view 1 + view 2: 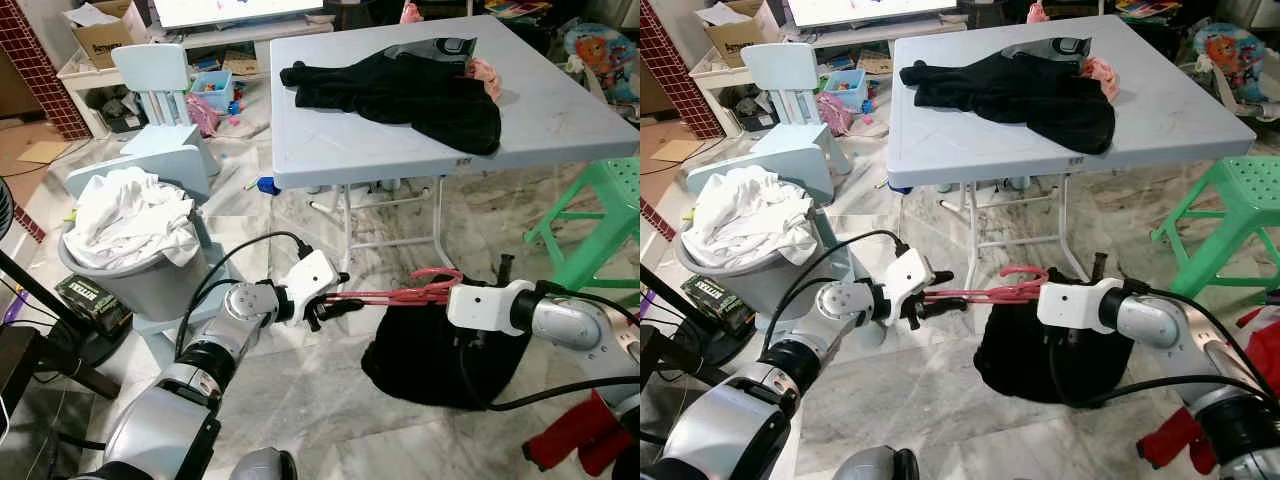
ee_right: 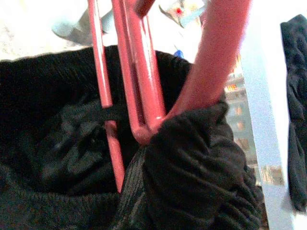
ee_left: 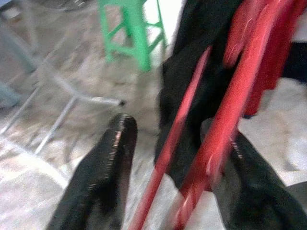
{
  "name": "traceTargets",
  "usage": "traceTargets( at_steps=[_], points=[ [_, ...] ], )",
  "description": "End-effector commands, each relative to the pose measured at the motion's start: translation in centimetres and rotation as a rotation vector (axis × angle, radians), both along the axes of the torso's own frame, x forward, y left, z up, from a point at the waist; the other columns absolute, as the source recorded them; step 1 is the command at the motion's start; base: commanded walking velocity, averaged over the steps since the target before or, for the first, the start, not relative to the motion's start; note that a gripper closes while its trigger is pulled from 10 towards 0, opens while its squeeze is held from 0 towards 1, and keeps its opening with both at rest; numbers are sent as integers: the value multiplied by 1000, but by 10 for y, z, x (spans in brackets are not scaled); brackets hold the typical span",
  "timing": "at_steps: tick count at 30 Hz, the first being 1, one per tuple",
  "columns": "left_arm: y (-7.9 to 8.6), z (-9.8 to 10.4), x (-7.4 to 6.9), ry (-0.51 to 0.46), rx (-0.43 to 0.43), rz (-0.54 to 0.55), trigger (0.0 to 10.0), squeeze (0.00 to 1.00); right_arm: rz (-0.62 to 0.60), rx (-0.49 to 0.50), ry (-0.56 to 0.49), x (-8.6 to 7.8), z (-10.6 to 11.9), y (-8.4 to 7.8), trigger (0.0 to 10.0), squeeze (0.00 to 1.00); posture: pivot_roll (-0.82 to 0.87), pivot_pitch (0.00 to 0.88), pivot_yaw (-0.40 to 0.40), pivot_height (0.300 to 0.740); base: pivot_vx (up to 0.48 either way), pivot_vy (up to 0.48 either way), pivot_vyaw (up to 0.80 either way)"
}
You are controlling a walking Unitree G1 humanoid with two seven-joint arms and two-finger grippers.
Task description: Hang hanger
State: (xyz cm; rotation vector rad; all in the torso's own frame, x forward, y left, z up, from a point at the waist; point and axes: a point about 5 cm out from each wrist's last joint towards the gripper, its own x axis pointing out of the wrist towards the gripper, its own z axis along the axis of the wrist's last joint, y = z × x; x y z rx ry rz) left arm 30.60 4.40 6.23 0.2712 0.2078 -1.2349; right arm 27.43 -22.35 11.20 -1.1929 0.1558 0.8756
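Clearly the hanging is only begun: the left gripper (image 1: 335,300) is open around one end of the red hanger (image 1: 395,294), while the right gripper (image 1: 465,322), its fingers buried in the black garment (image 1: 440,355) so I cannot tell their state, gathers cloth around the hook end. The hanger lies level between the arms above the floor, long axis left to right. Beyond stands the table (image 1: 560,110), with no rail visible yet.

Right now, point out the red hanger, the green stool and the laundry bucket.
red hanger (image 1: 400,295): left eye view, on its bars between the grippers.
green stool (image 1: 610,190): left eye view, on its seat.
laundry bucket (image 1: 150,285): left eye view, on its grey wall.
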Motion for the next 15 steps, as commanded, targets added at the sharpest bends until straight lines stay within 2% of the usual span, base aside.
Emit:
traceTargets(
  at_steps=[1, 2, 3, 5, 6, 9, 11, 15],
  points=[
    [-8, 7, 0, -38, -5, -39, 10000, 1000, 75, 37, -33, 1, 6, 15, 10000, 0, -110, 0, 96, 740, 0, 0, 0],
    [-8, 3, -3, -38, 11, -50, 10000, 635, 74, 48, -38, 2, 6, 18, 10000, 0, -108, 0, 93, 740, 0, 0, 0],
    [-8, -2, -7, -34, 45, -82, 10000, 0, 69, 66, -41, 3, 6, 21, 10000, 0, -108, 0, 93, 740, 0, 0, 0],
    [-8, -5, -10, -50, 92, -98, 10000, 0, 64, 79, -43, 3, 6, 23, 10000, 0, -108, 0, 93, 740, 0, 0, 0],
    [-7, -9, -10, -79, 152, -97, 10000, 0, 61, 82, -43, 3, 6, 24, 10000, 0, -108, 0, 93, 740, 0, 0, 0],
    [-7, -10, -12, -82, 156, -108, 10000, 0, 54, 88, -43, 2, 5, 24, 10000, 0, -105, 0, 91, 740, 0, 0, 0],
    [-10, -9, -12, -55, 110, -82, 10000, 0, 50, 93, -42, 1, 4, 25, 10000, 0, -105, 0, 91, 740, 0, 0, 0],
    [-9, -10, -12, -50, 120, -81, 10000, 0, 49, 97, -40, 0, 3, 26, 10000, 0, -105, 0, 91, 740, 0, 0, 0]
  ],
)
